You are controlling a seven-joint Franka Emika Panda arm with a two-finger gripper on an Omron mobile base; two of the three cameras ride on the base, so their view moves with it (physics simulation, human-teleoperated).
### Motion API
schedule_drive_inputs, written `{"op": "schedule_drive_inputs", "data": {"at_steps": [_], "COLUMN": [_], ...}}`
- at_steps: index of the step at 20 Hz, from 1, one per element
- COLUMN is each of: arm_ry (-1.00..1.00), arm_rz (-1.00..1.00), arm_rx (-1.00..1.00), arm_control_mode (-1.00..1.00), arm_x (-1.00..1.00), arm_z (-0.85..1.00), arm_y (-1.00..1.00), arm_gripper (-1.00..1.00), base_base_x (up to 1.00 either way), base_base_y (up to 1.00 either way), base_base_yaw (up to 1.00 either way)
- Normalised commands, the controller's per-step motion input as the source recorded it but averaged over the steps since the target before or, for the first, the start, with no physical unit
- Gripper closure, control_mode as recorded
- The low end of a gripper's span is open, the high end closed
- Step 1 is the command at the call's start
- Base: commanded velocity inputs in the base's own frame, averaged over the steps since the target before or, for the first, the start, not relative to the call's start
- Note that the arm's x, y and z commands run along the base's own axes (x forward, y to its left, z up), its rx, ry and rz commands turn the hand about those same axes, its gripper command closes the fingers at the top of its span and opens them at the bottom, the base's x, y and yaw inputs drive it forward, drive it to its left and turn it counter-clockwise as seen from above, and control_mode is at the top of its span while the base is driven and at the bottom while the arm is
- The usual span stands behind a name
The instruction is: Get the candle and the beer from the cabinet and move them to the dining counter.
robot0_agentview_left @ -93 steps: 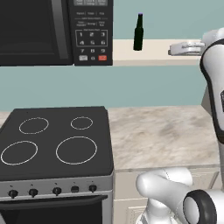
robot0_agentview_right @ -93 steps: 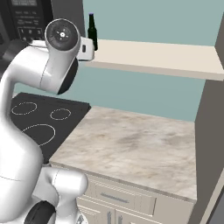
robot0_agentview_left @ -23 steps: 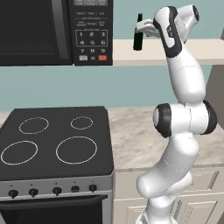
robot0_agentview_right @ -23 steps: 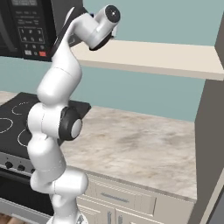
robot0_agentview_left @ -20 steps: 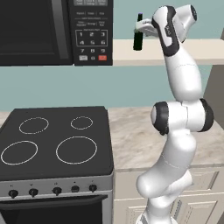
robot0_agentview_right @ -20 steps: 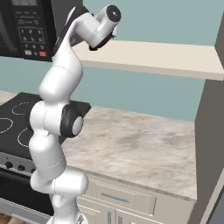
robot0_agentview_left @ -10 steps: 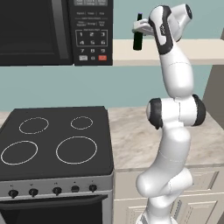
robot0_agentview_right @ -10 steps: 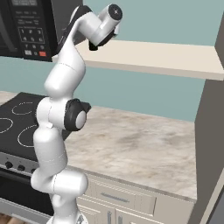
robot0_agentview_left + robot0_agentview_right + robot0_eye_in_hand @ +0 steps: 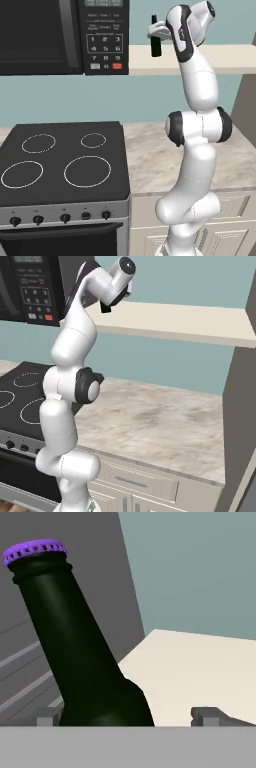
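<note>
**Jaws wide at the beer, no grip yet**

I have the white arm stretched up to the long flat cream-beige cabinet shelf (image 9: 200, 59), which runs off the right side of the black microwave (image 9: 60, 35) on the teal wall. The two-finger gripper (image 9: 156, 33) is level w/ the small dark green, near-black glass beer bottle w/ purple cap (image 9: 156, 40), which is tipping to the left at the shelf's left end, just beside the microwave.

In the hand view the beer (image 9: 82, 657) is very close and leans across the frame, though only part of that tilt is the camera's roll. Its shoulder sits between the two dark finger tips: one (image 9: 47, 717) just left of the glass, the other (image 9: 205, 716) well to the right w/ bare shelf (image 9: 200, 667) between it and the bottle. So the jaws are spread as wide as they go and hold nothing. I can't tell if the left tip touches the glass. The bottle is off-centre in the gap, nearer the left tip.

In the right base view the wrist (image 9: 117, 281) hides the bottle; the shelf (image 9: 180, 321) runs right to a dark grey upright panel (image 9: 240, 406).

Below: black four-ring stove (image 9: 62, 162) and the marbled worktop (image 9: 150, 160) joined to it, over cream panelled doors (image 9: 230, 230).
</note>
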Motion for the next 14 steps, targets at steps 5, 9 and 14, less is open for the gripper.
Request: {"op": "schedule_drive_inputs", "data": {"at_steps": [5,9,14], "arm_ry": [0.00,-0.05,-0.12], "arm_rz": [0.00,0.00,0.03], "arm_rx": [-0.02,-0.03,0.00], "arm_control_mode": [-1.00,-1.00,-1.00], "arm_x": [0.00,0.00,0.00], "arm_z": [-0.18,-0.08,0.00], "arm_y": [0.18,0.04,-0.02], "arm_gripper": [1.00,1.00,1.00], "base_base_x": [0.00,0.00,0.00], "base_base_y": [0.00,0.00,0.00], "base_base_yaw": [0.00,0.00,0.00]}}
